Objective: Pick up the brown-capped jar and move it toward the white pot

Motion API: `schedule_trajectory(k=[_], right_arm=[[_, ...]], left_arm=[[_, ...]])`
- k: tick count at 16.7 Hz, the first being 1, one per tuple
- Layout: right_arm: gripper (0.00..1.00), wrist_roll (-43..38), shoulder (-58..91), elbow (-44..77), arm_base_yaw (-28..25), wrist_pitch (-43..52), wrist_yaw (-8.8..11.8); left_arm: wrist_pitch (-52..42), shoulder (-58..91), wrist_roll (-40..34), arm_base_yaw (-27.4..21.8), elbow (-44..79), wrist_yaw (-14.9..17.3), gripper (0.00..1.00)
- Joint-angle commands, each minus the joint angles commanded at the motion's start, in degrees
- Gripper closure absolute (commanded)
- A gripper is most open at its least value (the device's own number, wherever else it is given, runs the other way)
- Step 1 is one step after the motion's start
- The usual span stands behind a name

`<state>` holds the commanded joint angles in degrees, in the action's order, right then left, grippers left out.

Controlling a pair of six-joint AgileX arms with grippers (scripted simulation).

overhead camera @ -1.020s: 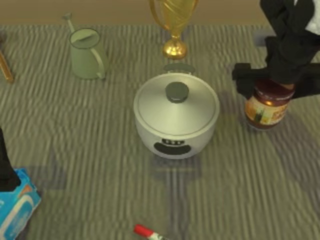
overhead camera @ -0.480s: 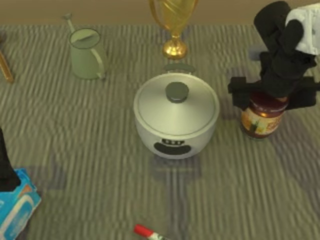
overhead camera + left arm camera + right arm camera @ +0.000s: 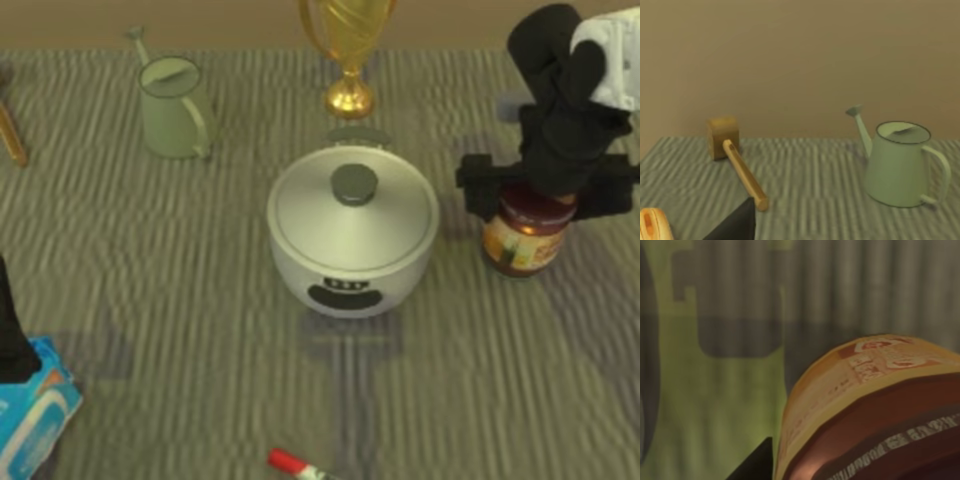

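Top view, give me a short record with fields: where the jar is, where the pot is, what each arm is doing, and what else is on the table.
jar: brown-capped jar at the table's right side, right of the white pot, apart from it
pot: white pot near the table's middle, lid on
right arm: right gripper on top of the jar at its lid
left arm: parked at the left edge
others: watering can, trophy cup, red marker, blue box

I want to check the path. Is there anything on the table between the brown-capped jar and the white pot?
No. In the top view, only bare striped cloth lies between the brown-capped jar, under the right gripper, and the white pot.
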<state>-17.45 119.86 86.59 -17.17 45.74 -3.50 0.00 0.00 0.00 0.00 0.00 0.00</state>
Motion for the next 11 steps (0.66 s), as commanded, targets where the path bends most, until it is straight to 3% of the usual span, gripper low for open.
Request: schedule_trajectory(k=[5, 11], right_arm=[[0.02, 0.0, 0.0, 0.0, 0.0, 0.0, 0.0], [0.00, 0.0, 0.0, 0.0, 0.0, 0.0, 0.0]], left_arm=[[0.0, 0.0, 0.0, 0.0, 0.0, 0.0, 0.00], [0.0, 0.0, 0.0, 0.0, 0.0, 0.0, 0.00]])
